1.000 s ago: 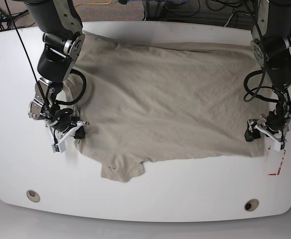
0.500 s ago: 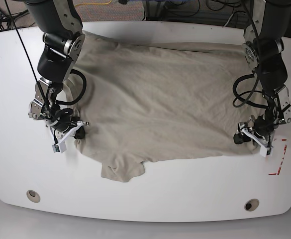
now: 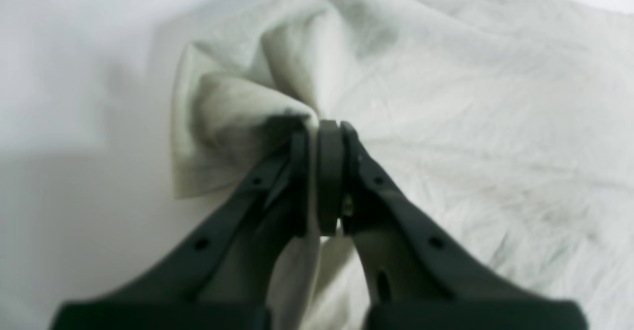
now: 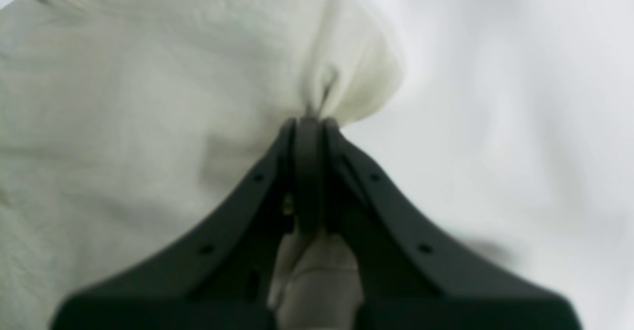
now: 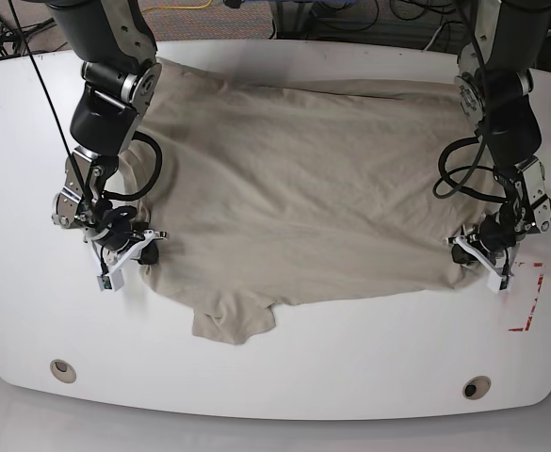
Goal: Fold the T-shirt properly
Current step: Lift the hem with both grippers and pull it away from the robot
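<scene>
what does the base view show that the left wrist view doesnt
Only the base view shows the whole T-shirt spread over the white table, both arms, the right gripper at the shirt's other edge, a sleeve sticking out at the near edge, and red tape marks. Only the left wrist view shows, close up, the fabric bunched and pinched between shut jaws, with folds fanning out past the fingertips. Both show the left gripper closed on the shirt's edge, with bare table beside it.
</scene>
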Tool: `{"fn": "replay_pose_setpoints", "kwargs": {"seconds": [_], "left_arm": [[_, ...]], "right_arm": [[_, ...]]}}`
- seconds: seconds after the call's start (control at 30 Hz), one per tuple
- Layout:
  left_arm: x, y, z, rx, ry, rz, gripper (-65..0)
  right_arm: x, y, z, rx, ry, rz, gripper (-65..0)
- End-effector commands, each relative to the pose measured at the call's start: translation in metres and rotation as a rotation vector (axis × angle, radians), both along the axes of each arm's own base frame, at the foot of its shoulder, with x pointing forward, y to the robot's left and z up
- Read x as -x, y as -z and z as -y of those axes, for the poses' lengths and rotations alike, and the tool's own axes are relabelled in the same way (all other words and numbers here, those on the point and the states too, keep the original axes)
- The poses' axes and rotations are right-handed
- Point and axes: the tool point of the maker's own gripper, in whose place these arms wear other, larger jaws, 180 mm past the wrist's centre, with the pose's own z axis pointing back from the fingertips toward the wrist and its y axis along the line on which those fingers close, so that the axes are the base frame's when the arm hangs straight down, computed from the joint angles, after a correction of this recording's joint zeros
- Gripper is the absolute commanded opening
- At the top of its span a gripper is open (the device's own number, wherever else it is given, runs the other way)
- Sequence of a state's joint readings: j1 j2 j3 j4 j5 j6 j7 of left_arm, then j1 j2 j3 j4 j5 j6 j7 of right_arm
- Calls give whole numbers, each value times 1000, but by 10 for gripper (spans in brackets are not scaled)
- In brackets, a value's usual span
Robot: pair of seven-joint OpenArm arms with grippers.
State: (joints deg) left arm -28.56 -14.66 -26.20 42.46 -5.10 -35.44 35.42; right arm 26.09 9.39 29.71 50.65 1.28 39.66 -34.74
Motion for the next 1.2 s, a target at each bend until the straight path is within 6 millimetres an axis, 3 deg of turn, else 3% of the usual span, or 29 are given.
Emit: {"fn": "replay_pose_setpoints", "kwargs": {"seconds": [0.0,0.17,0.33,0.67,0.87,0.97,1.0,1.17], "left_arm": [[-12,-30,-14,-43,2,54,-650],[-10,-53,-22,-127,31,71,-650],[3,-58,-22,-191,85,60,-650],[8,-96,-16,-316,121,74,-650],[6,-132,-7,-383,119,135,-650],[5,-156,-7,-429,108,180,-650],[4,-172,-9,-455,99,206,-650],[2,-216,-8,-517,69,280,-650]], "right_arm": [[-18,-28,10,20,9,81,-650],[-14,-38,18,76,3,82,-650],[-13,-62,28,150,1,113,-650],[-13,-102,42,261,3,138,-650],[-26,-142,41,347,-20,186,-650],[-30,-165,49,398,-19,210,-650],[-32,-176,49,418,-20,224,-650],[-45,-218,45,481,-32,286,-650]]}}
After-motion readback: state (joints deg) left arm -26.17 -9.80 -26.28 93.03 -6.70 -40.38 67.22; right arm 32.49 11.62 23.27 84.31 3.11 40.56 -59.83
